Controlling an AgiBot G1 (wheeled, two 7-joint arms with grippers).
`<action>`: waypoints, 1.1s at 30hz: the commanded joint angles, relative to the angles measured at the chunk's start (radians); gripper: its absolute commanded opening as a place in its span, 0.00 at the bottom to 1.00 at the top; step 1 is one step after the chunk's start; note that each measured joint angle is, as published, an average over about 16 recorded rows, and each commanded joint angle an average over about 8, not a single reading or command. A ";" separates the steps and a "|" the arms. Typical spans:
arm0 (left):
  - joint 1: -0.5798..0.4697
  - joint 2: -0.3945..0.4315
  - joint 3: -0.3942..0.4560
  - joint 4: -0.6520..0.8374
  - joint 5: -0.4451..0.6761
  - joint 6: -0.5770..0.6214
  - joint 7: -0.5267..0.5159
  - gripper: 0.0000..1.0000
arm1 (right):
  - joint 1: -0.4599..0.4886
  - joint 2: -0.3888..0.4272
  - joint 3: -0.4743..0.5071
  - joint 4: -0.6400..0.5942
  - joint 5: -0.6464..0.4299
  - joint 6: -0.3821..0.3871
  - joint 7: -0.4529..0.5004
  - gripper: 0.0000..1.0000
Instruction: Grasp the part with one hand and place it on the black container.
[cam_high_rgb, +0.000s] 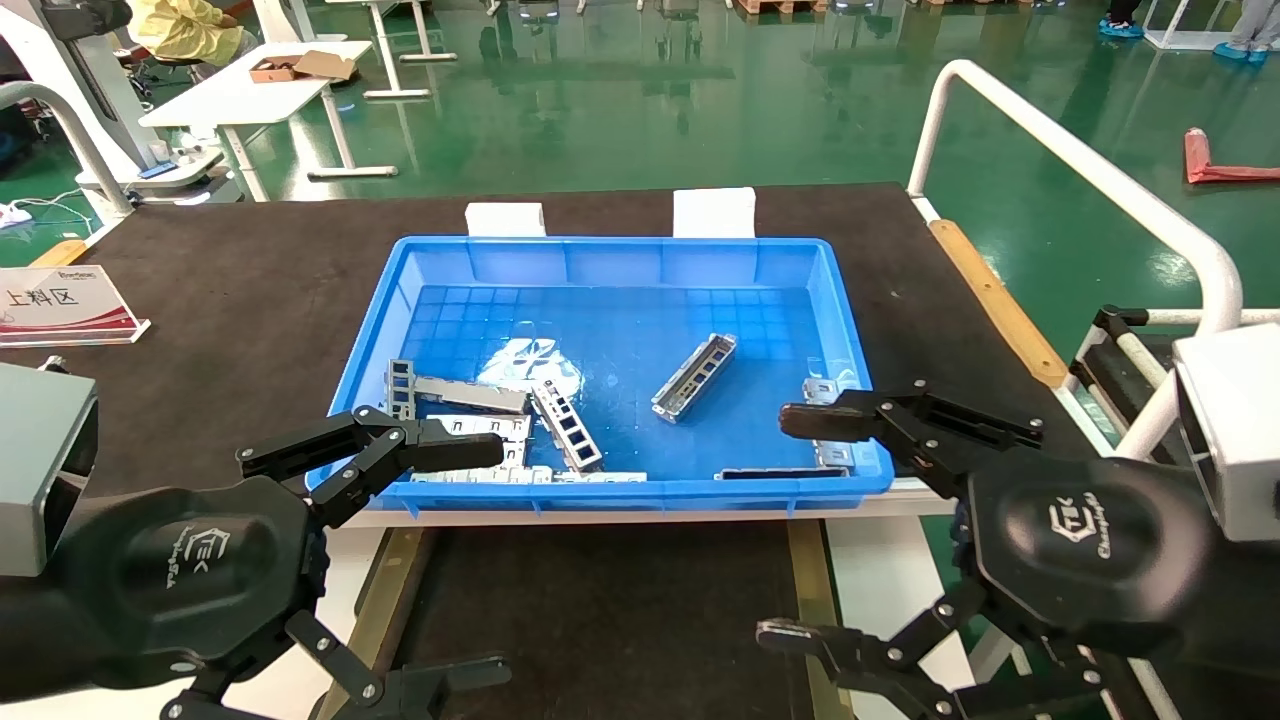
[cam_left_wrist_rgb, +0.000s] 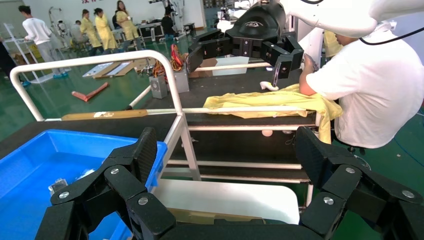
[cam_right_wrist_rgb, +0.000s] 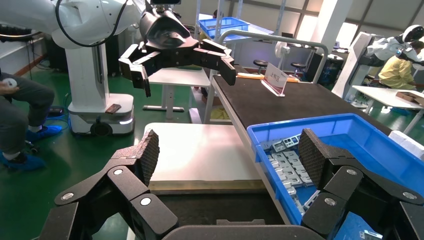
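Left gripper (cam_high_rgb: 440, 565) and right gripper (cam_high_rgb: 790, 530) hover spread wide and empty at the near rim of the blue crate (cam_high_rgb: 850, 330). The part (cam_high_rgb: 695, 377) lies alone mid-crate, other metal pieces (cam_high_rgb: 500, 430) heaped nearby. Black tray (cam_high_rgb: 600, 610) sits below.

- The head view looks forward and down from above the blue crate (cam_high_rgb: 620, 370), with the black table mat (cam_high_rgb: 250, 290) behind it and green floor beyond
- Both grippers sit close under this camera, left gripper (cam_high_rgb: 430, 560) and right gripper (cam_high_rgb: 800, 530), each with jaws spread
- The left wrist view looks out past its own fingers (cam_left_wrist_rgb: 142, 155) across the crate's corner (cam_left_wrist_rgb: 45, 150) toward the right gripper (cam_left_wrist_rgb: 240, 50) (seen farther off)
- The right wrist view faces the opposite way, over the crate's rim (cam_right_wrist_rgb: 310, 127) toward the left gripper (cam_right_wrist_rgb: 182, 57)
- All three views share the crate
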 joint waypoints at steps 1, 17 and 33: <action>0.000 0.000 0.000 0.000 0.000 0.000 0.000 1.00 | 0.000 0.000 0.000 0.000 0.000 0.000 0.000 1.00; 0.000 0.000 0.000 0.001 0.000 -0.001 -0.001 1.00 | 0.000 0.000 0.000 0.000 0.000 0.000 0.000 1.00; -0.070 0.118 0.073 0.054 0.146 -0.094 0.009 1.00 | 0.000 0.000 0.000 0.000 0.000 0.000 0.000 1.00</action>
